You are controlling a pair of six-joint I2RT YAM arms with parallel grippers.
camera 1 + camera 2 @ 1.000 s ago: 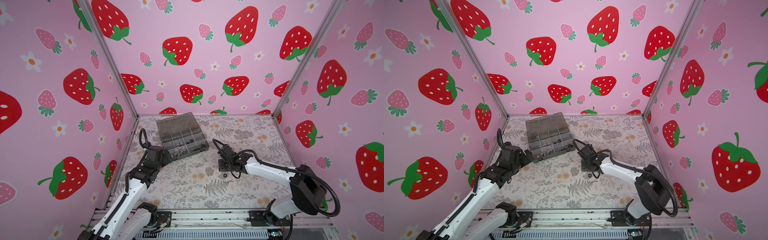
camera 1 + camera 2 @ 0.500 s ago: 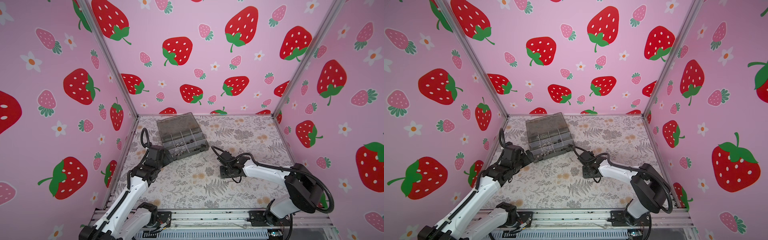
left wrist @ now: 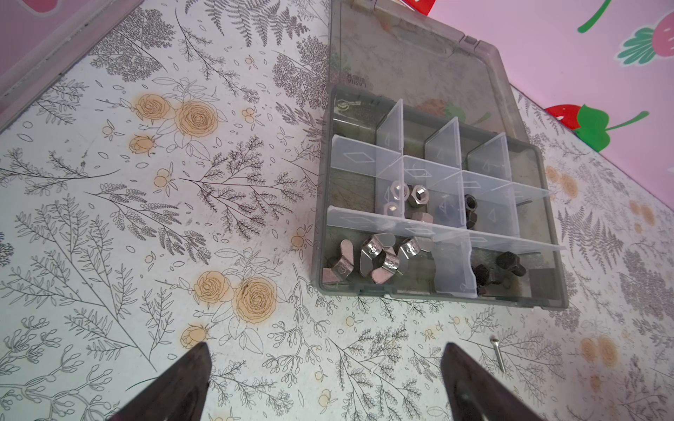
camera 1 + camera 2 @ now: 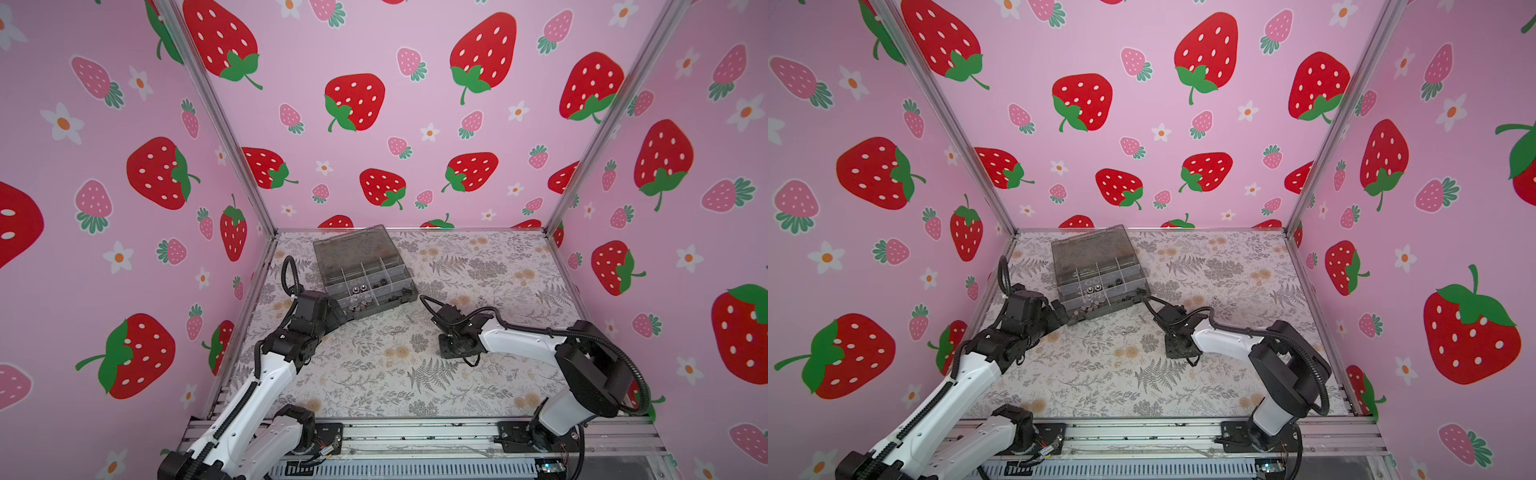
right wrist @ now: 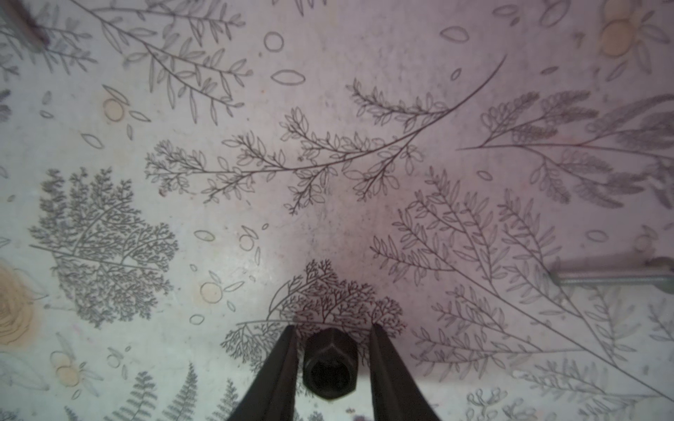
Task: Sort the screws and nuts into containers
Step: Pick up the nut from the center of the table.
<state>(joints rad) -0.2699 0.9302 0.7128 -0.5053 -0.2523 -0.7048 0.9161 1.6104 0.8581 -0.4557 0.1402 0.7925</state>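
Right gripper [image 5: 332, 337] hangs low over the fern-printed table [image 5: 328, 204], its 2 dark fingers [image 5: 277, 368] narrowly apart around a black hex nut [image 5: 330, 368]. The nut sits between them with its hole toward the wrist camera. A sliver of table shows between it and 1 finger, and the other finger is just beside it or touching, I cannot tell which. Off to one side a thin silver shaft [image 5: 612, 280] lies blurred on the table. In both top views the right gripper [image 4: 455, 351] [image 4: 1177, 352] points down near the table's middle, well apart from the smoky-grey organiser box [image 4: 409, 291] [image 4: 1144, 291]. The left gripper [image 3: 326, 368] is spread wide and holds nothing; in a top view it lies at the box's near left corner [image 4: 338, 313]. A thin silver screw [image 3: 498, 355] lies on the table between 1 of its fingertips and the box wall [image 3: 437, 297]. The lid [image 3: 412, 54] lies open behind. Clear dividers [image 3: 390, 127] split the box into compartments: wing nuts [image 3: 375, 258] and black bolts [image 3: 508, 260] in the near row, silver nuts [image 3: 419, 193] and black hex nuts [image 3: 470, 204] in the middle row.
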